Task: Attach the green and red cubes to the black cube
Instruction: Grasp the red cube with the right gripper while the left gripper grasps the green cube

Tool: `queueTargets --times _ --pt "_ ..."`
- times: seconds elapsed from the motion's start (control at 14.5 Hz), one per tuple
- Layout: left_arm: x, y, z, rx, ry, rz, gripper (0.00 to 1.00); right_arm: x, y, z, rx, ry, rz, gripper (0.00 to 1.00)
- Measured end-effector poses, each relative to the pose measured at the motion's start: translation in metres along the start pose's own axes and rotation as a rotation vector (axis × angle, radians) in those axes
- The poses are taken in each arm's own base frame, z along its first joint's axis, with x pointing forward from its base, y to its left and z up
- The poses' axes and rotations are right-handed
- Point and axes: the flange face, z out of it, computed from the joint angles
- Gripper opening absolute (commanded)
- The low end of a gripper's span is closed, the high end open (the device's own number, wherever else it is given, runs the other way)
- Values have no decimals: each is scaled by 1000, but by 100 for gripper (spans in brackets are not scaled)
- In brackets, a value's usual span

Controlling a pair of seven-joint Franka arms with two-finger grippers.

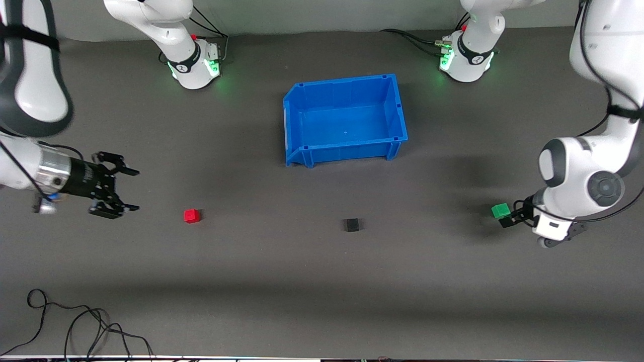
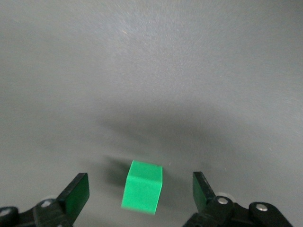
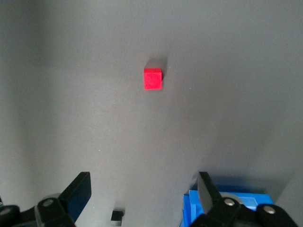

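Green cube (image 2: 142, 185) between open left pincer (image 2: 142, 196)

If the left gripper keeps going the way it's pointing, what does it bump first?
Probably the small bright green matte cube. In the left wrist view it lies just ahead of the open left gripper, between the fingers, untouched. Depth is uncertain; otherwise only grey table lies ahead.

The front camera looks down from high on the whole bench (image 1: 322, 281), facing both bases. The left wrist camera sits close over the green cube (image 2: 142, 187). The right wrist camera looks from higher at the red cube (image 3: 152, 78), and the front view shares both cubes.
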Motion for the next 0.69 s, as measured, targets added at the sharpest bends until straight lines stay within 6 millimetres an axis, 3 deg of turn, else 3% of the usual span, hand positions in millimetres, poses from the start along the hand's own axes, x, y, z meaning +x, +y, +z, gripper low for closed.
queueTargets --times 0.21,0.48,0.69 --pt "-1 0 27 16 -9 11 81 36 1 64 -3 -67 -37 100" --pt "-2 1 29 23 -13 17 51 78 3 133 25 -114 -60 100" --pt "-3 1 29 33 -18 27 49 107 12 173 47 -143 -67 100"
